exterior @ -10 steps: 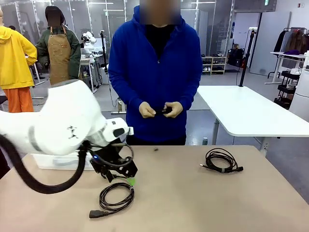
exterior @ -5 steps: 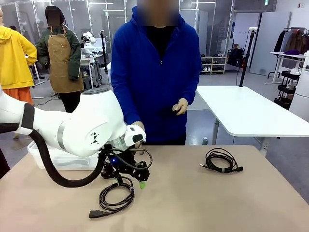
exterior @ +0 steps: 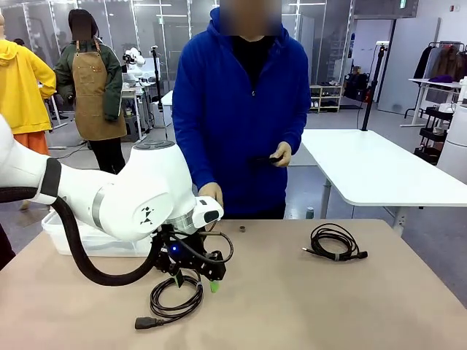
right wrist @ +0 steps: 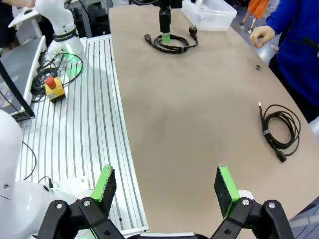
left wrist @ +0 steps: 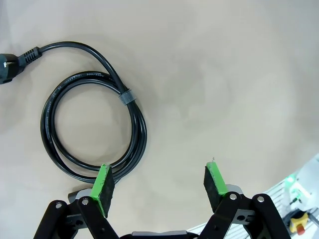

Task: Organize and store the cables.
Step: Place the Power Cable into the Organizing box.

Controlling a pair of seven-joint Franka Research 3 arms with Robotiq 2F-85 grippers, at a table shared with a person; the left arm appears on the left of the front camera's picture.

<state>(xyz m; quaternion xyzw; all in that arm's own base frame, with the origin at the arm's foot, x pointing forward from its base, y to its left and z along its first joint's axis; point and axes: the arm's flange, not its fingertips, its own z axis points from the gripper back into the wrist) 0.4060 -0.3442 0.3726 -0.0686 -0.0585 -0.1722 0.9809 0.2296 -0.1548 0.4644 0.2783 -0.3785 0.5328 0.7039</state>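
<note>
Left claw (left wrist: 159, 184) hangs spread above the table (left wrist: 224, 74), one fingertip (left wrist: 103, 181) over the rim of the coiled cable (left wrist: 141, 132).

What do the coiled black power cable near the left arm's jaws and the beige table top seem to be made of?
Coiled black power cable: probably a rubber or PVC jacket. It is smooth with a slight sheen, faint printed lettering runs along it, and a grey band binds the loops.
Beige table top: likely laminate. It looks matte and even, with no grain visible.
</note>
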